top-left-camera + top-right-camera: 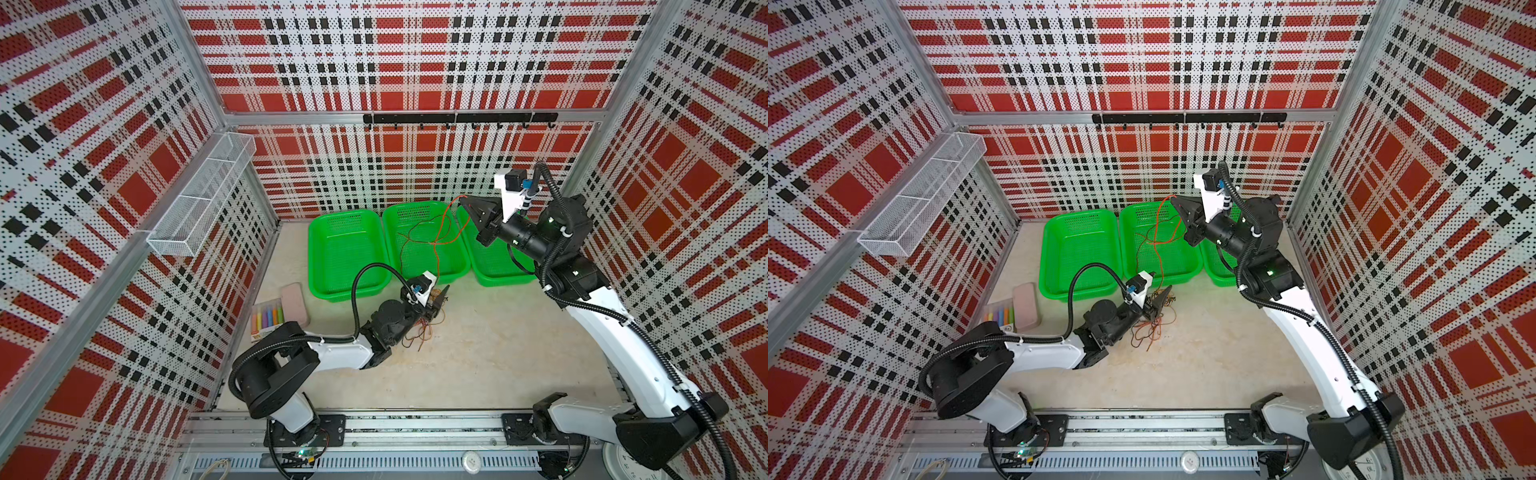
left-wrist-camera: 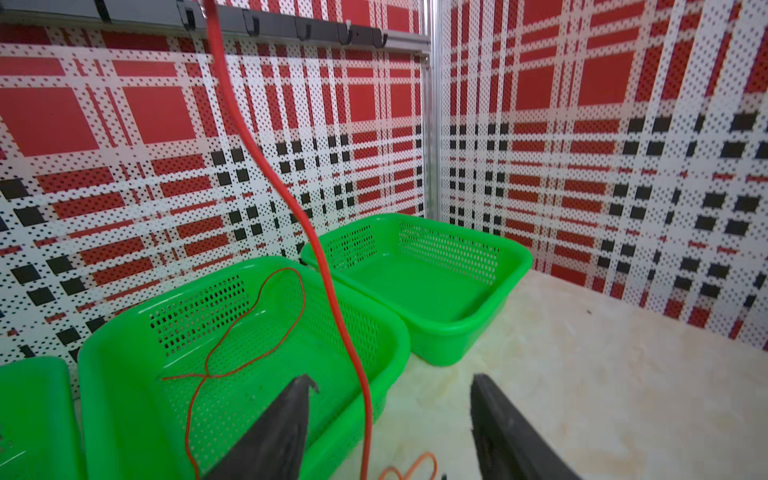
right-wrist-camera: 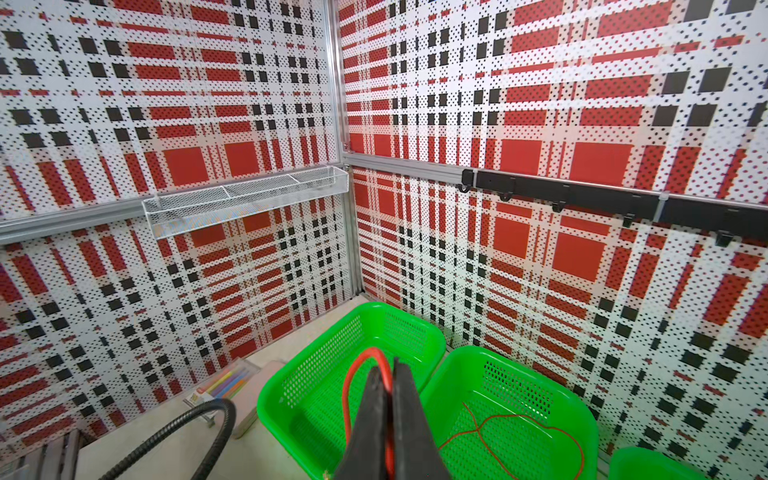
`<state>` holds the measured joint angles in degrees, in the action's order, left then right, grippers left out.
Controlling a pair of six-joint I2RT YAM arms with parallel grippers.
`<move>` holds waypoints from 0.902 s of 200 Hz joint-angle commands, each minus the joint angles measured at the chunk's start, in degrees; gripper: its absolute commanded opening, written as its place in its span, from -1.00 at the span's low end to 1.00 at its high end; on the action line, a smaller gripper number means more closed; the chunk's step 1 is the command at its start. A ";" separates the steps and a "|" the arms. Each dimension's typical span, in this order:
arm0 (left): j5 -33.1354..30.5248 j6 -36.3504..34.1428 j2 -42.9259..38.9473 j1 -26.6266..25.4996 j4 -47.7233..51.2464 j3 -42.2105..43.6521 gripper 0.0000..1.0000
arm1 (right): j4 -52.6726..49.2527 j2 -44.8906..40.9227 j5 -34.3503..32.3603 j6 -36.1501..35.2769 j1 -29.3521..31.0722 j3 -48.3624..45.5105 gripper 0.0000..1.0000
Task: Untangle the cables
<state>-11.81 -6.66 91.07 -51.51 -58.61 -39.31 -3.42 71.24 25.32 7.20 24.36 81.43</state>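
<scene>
Beige surface (image 1: 478,365), middle green basket (image 1: 455,275) at the back, and high above it the right fingers (image 3: 409,415) are pinched shut on the red cable (image 2: 331,291). That strand drops steeply to the tangle of cables (image 1: 419,334) under the left fingers (image 2: 286,424), which are spread open and empty with the strand between them. Left arm's nearer the knot, I'd say.

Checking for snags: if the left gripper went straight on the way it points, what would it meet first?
Probably the red cable hanging just ahead of the left gripper's open jaws, then a green basket's rim; depth unclear.
</scene>
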 commanded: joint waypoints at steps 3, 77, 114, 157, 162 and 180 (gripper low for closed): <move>1.05 2.82 1.52 2.12 -0.72 -4.51 0.25 | 3.29 -0.34 5.61 1.28 0.51 0.19 -1.00; 7.73 7.30 3.17 7.04 0.96 -9.53 -1.00 | 3.28 -6.36 2.24 -2.32 0.42 -7.01 -1.00; 9.28 7.54 -1.92 7.92 3.79 -10.22 -1.00 | 4.53 -12.75 -5.74 -5.70 -0.35 -18.68 -0.35; 8.61 8.04 -6.82 7.00 6.53 -10.78 -1.00 | 14.66 -21.77 -16.48 -6.05 -1.61 -38.19 0.63; 8.27 8.06 -7.31 6.95 6.99 -10.91 -1.00 | 15.37 -22.30 -17.39 -5.95 -1.78 -39.77 0.72; 7.49 8.72 -9.12 7.02 9.86 -12.21 -1.00 | 17.79 -23.68 -18.13 -5.74 -2.13 -45.80 0.98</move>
<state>-3.53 1.23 84.95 -44.29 -51.77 -48.93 7.70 49.76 11.66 2.48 22.87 40.80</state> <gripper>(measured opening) 0.056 0.940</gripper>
